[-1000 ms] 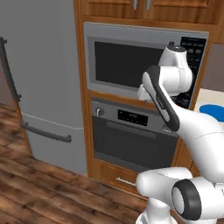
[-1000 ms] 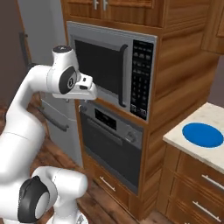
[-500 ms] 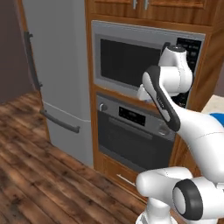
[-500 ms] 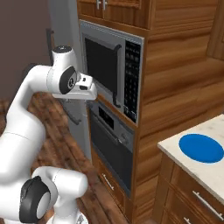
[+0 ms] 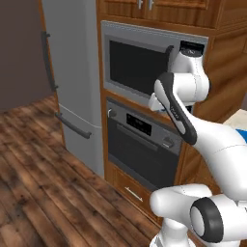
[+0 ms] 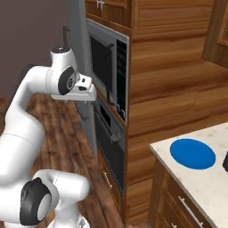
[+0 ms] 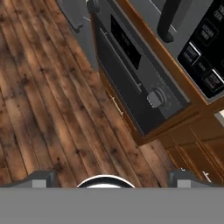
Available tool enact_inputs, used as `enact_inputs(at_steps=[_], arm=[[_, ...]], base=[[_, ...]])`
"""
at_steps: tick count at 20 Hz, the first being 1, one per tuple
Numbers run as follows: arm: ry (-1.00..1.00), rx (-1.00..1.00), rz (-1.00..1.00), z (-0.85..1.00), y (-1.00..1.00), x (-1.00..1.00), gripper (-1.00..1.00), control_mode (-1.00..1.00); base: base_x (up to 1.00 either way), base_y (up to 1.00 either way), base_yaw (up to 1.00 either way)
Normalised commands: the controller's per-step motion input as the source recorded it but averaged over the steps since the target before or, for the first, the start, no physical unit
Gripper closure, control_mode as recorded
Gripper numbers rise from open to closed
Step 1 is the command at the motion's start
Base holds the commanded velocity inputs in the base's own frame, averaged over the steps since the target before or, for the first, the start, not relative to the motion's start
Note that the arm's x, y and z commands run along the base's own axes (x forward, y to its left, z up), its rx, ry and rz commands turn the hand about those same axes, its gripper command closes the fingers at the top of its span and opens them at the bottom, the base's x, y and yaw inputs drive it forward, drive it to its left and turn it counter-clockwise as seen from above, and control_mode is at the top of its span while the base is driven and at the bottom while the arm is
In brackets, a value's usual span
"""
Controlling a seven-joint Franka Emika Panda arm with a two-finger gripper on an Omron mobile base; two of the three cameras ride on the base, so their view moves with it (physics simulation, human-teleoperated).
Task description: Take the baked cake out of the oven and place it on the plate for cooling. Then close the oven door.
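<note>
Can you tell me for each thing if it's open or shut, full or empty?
oven door: shut, upright.
microwave: door shut.
fridge: doors shut.
plate: empty, flat on the counter.
drawer under the oven: shut.
gripper: open, holding nothing, up in front of the microwave.

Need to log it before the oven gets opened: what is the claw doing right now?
Claw: open, holding nothing, looking down over the closed oven door and the wooden floor.

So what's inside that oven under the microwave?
Can't tell: the oven door is shut and its dark glass shows nothing inside. Only the knob, display and bar handle show.
</note>
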Motion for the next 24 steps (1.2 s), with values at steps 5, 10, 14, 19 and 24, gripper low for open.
enact_inputs(at_steps=[5, 10, 14, 19, 24], arm=[[0.0, 0.0, 0.0, 0.0, 0.0, 0.0, -1.0, 1.0], [0.0, 0.0, 0.0, 0.0, 0.0, 0.0, -1.0, 1.0], [0.0, 0.0, 0.0, 0.0, 0.0, 0.0, -1.0, 1.0], [0.0, 0.0, 0.0, 0.0, 0.0, 0.0, -1.0, 1.0], [0.0, 0.0, 0.0, 0.0, 0.0, 0.0, -1.0, 1.0]], base=[[-0.09, -0.58, 0.2], [0.0, -0.4, 0.15], [0.0, -0.46, 0.15], [0.0, -0.39, 0.09], [0.0, -0.24, 0.02]])
